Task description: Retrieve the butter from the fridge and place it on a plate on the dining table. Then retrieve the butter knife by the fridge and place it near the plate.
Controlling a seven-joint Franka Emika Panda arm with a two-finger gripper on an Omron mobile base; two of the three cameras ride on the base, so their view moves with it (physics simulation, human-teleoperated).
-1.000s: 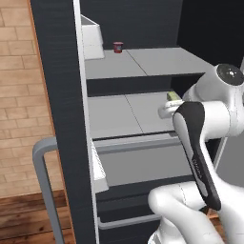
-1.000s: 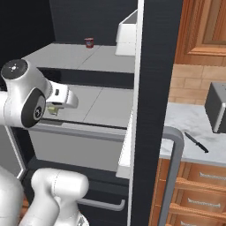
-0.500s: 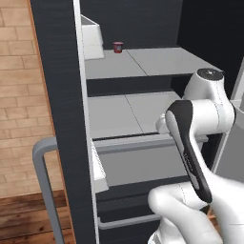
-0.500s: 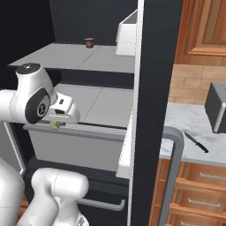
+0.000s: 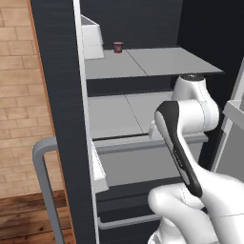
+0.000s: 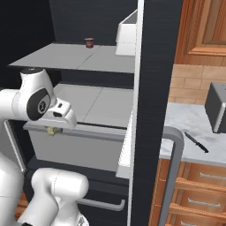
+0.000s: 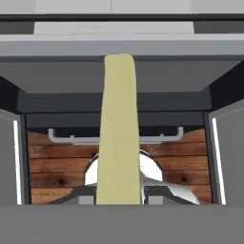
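Note:
The pale yellow butter stands as a long stick between my fingertips, and my gripper is shut on it. From the right base view the gripper hangs pointing down just in front of the middle shelf's edge, a bit of butter showing under it. The black fridge stands open, with grey shelves inside. The dark butter knife lies on the marble counter to the fridge's right. The plate and the dining table are out of view.
A small red-lidded jar sits on the upper shelf, and a white bin is fixed to the inside of the open door. The open door with its grey bar handle stands close on the left. A grey appliance sits on the counter above wooden drawers.
The hand has drawn back out of the middle shelf with the butter and swung down, so it now points at the floor in front of the drawer.

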